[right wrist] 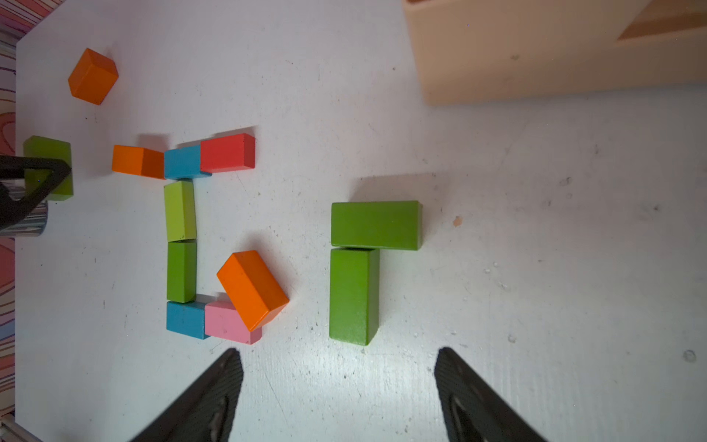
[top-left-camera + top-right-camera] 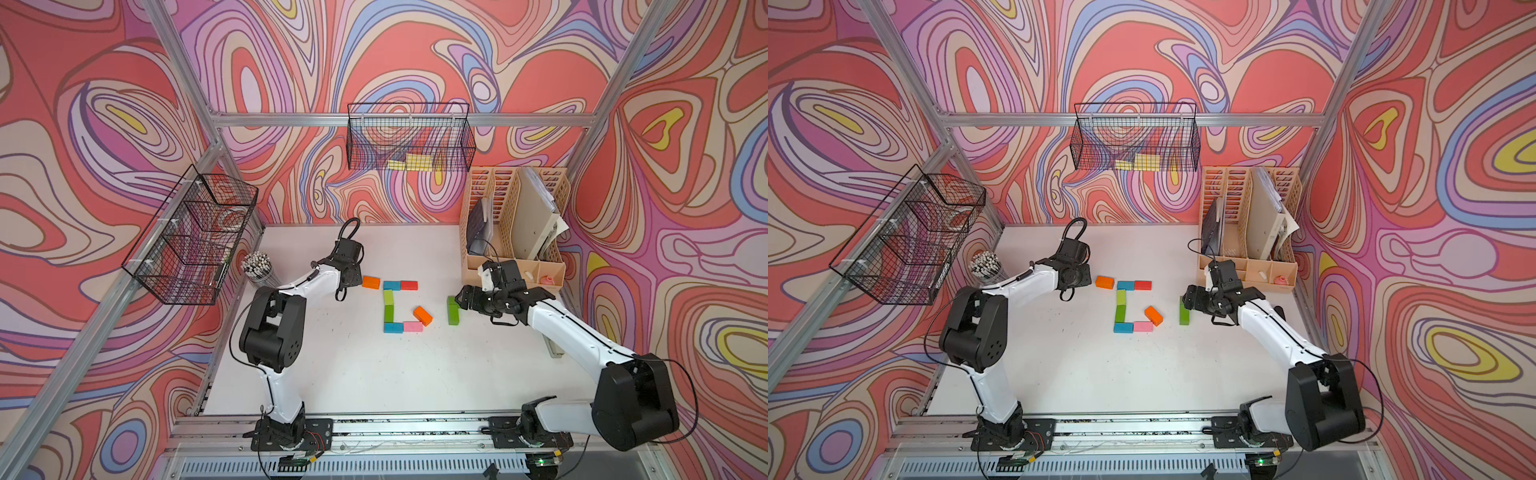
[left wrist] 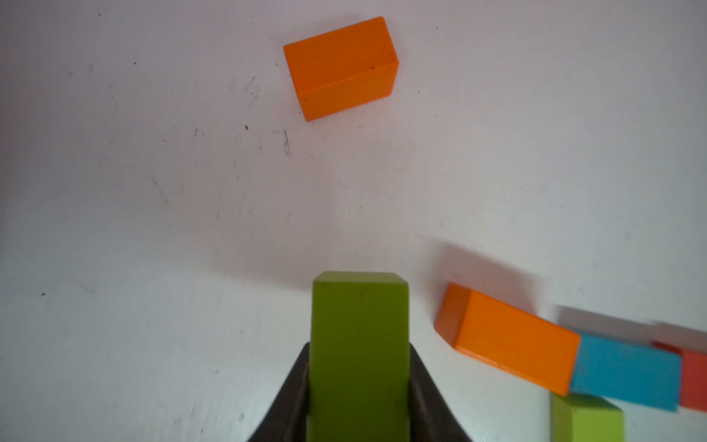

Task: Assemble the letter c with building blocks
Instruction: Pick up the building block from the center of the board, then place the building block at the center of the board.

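Observation:
The building blocks lie mid-table. A blue (image 2: 391, 285) and a red block (image 2: 409, 285) form a top row. A light green (image 2: 388, 297) and a green block (image 2: 389, 313) form a column, with a blue (image 2: 393, 328) and a pink block (image 2: 412, 326) below. A tilted orange block (image 2: 422, 315) leans on the pink one. Another orange block (image 2: 370, 282) touches the top blue one, and one more (image 3: 340, 69) lies apart. My left gripper (image 3: 359, 344) is shut on a green block (image 3: 359, 313). My right gripper (image 1: 338, 356) is open beside two green blocks (image 1: 377, 225), (image 1: 354, 296).
A beige desk organiser (image 2: 515, 232) stands at the back right, close to my right arm. A cup of pencils (image 2: 257, 266) stands behind my left arm. Wire baskets hang on the left wall (image 2: 195, 232) and the back wall (image 2: 409, 137).

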Motion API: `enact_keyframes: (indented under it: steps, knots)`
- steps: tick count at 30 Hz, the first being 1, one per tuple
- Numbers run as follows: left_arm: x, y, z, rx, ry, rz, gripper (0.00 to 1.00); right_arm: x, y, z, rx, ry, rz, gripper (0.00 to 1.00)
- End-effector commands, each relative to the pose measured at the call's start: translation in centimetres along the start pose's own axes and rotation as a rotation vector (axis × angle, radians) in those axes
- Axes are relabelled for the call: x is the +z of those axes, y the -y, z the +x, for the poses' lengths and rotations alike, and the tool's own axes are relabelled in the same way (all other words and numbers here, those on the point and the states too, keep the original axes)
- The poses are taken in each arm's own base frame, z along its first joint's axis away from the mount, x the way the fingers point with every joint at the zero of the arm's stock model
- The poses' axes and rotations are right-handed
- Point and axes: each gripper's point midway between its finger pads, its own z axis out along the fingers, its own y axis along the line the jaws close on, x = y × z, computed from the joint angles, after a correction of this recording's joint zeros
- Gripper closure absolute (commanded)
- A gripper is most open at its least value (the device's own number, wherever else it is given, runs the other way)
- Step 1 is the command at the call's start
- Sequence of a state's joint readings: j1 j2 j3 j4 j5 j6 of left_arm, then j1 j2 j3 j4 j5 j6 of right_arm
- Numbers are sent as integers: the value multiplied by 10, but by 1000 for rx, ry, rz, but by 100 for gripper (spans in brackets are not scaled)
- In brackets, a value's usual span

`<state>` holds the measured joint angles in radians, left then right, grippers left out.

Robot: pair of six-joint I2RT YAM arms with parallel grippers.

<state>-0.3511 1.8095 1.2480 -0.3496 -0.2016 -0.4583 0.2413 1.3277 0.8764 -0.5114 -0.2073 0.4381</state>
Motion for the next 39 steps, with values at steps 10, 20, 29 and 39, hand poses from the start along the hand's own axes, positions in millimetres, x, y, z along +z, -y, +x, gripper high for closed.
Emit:
enact_keyframes:
  steps: [10,20,29,39]
  knots:
    - [-85,91,92,145,-75,134,92,-6,6,26,79,16,-46,30]
    - [-122,167,174,165,-114,217,94,-12,21,28,125,43,-33,30]
    - [-130,222,217,171,-116,273,92,-21,40,26,150,76,25,27]
    - [-113,258,234,158,-133,319,92,-24,48,25,164,83,32,25]
